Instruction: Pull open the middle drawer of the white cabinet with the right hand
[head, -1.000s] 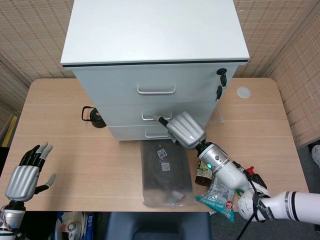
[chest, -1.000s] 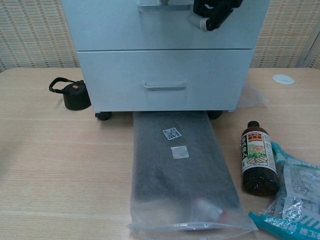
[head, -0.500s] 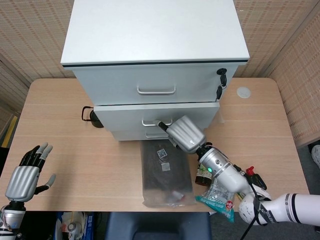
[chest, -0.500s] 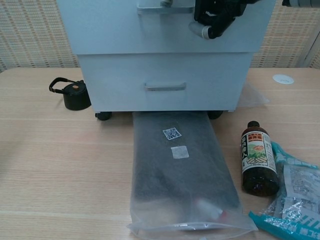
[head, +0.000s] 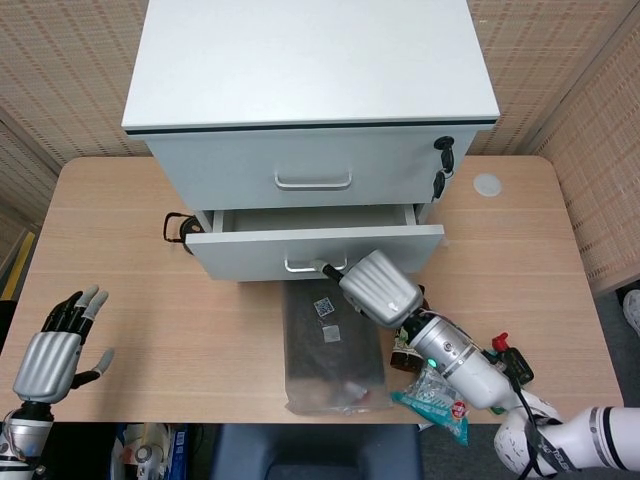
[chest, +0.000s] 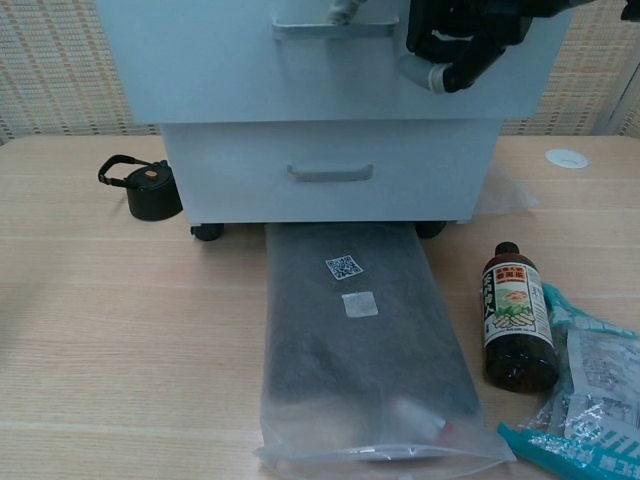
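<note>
The white cabinet (head: 310, 60) stands at the back of the table with three drawers. Its middle drawer (head: 250, 250) juts out from the front, a strip of its inside showing above the panel. My right hand (head: 380, 288) is at the drawer's handle (head: 305, 266), with a finger hooked on the bar's middle. In the chest view the drawer front (chest: 200, 60) overhangs the bottom drawer (chest: 330, 170), and the right hand (chest: 455, 40) shows dark at the top. My left hand (head: 52, 350) hovers open at the table's front left, holding nothing.
A dark flat package in clear plastic (head: 330, 345) lies in front of the cabinet, under the drawer. A brown bottle (chest: 517, 315) and crinkled snack bags (chest: 590, 400) lie at the right. A small black pot (chest: 150, 190) sits left of the cabinet. A white disc (head: 487, 184) lies far right.
The middle drawer has slid out toward me, from flush with the cabinet to well open. My right hand moved back with its handle. The left hand stayed put.
</note>
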